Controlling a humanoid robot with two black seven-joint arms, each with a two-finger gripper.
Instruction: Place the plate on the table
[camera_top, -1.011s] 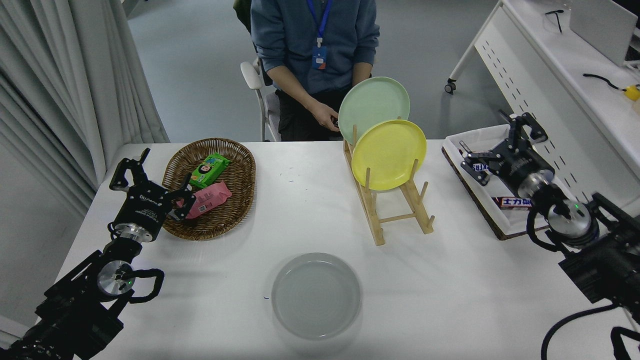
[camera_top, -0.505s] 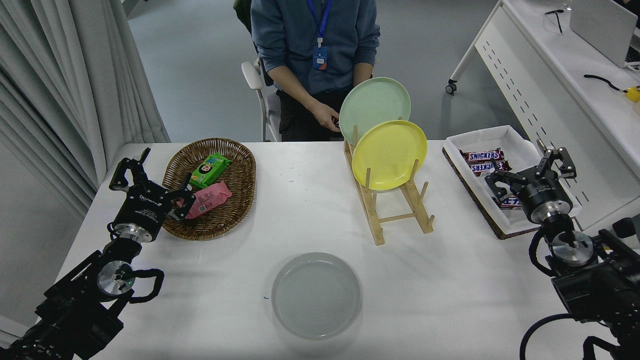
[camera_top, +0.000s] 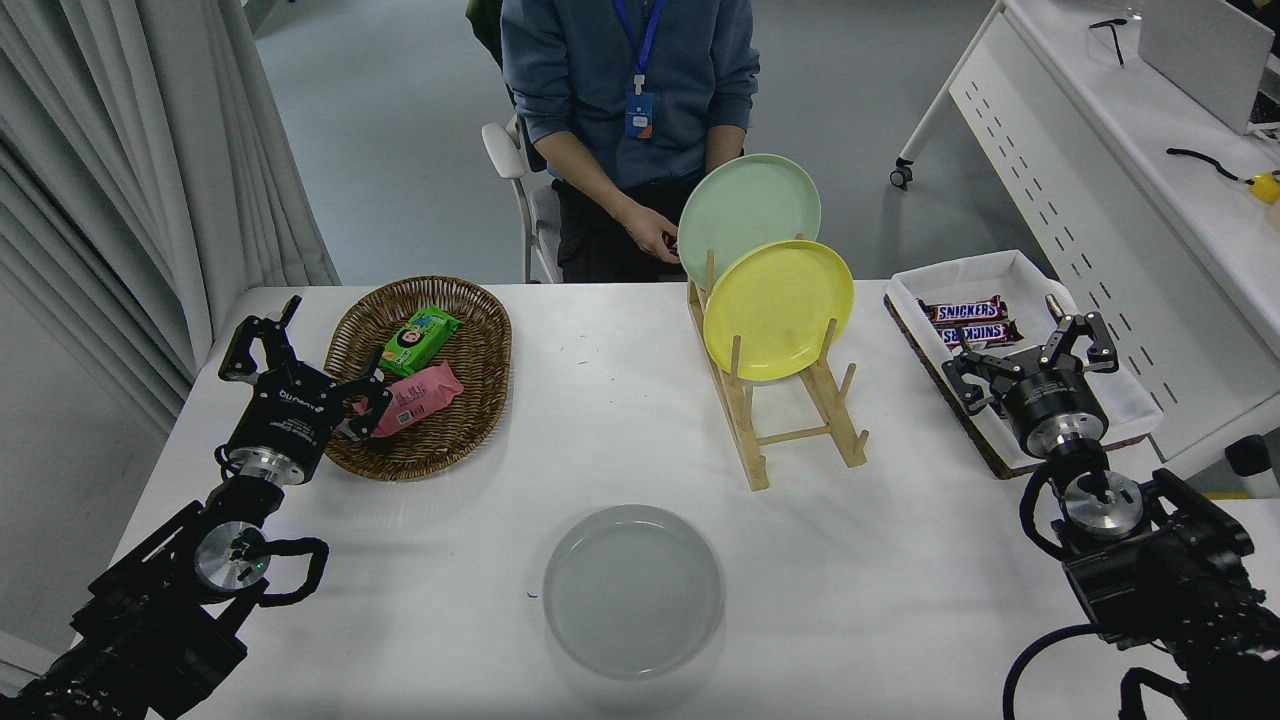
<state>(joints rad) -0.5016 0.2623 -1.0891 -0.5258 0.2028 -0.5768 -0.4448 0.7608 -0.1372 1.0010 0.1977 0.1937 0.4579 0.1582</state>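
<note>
A light-grey plate (camera_top: 632, 590) lies flat on the white desk (camera_top: 900, 560), near its front edge and roughly midway between the robot's two black arms, with nothing touching it. The right pincer (camera_top: 1030, 358) hangs at the desk's right side, fingers spread and empty, above the near corner of a white-lined tray (camera_top: 1120, 385) that holds chocolate bars (camera_top: 968, 320); it is well apart from the plate. The left pincer (camera_top: 300, 365) sits parked at the lower left, also released, its fingertips at the edge of a wicker basket (camera_top: 470, 400) that contains a green snack pack (camera_top: 418, 338) and a pink one (camera_top: 420, 398).

Behind the grey plate stands a wooden dish rack (camera_top: 795, 435) with a yellow plate (camera_top: 778, 308) and a pale green plate (camera_top: 748, 215) upright in its far slots; the nearer slots are vacant. A person in a blue top (camera_top: 630, 90) sits at the far side of the desk.

Judged from how things lie, the placing itself looks complete: the plate rests level on the desk and neither pincer grips anything. The step in hand appears to be the right arm's retreat to a resting pose. The next move would call for little more than settling that arm clear of the tray and the rack, without brushing the chocolate bars below it.
</note>
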